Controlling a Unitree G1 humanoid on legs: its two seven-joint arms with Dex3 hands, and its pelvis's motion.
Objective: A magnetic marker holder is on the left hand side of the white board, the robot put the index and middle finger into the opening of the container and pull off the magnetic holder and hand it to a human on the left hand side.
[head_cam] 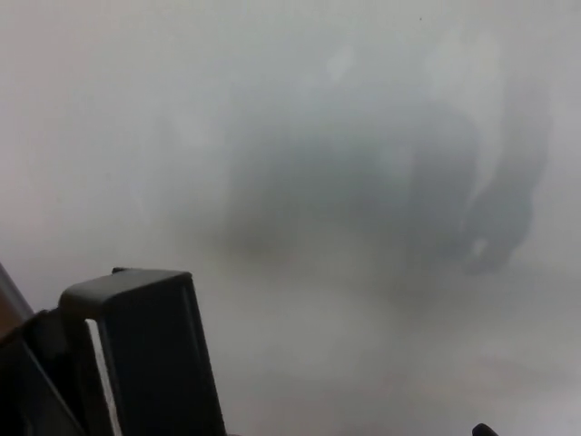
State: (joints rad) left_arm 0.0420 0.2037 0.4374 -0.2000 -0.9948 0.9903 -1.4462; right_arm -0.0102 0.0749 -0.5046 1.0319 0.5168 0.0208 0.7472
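Observation:
The black magnetic marker holder [150,350] is at the lower left of the head view, a box with its open top edge turned up and left. My left hand [29,386] is a dark shape right behind it at the picture's corner, hooked into the holder and carrying it; most of the hand is cut off. The whiteboard [318,136] fills the view with blurred grey reflections. Only a small black tip of my right hand [482,430] shows at the bottom edge on the right.
The whiteboard's grey frame edge [9,289] runs diagonally at the far left. No person is in view.

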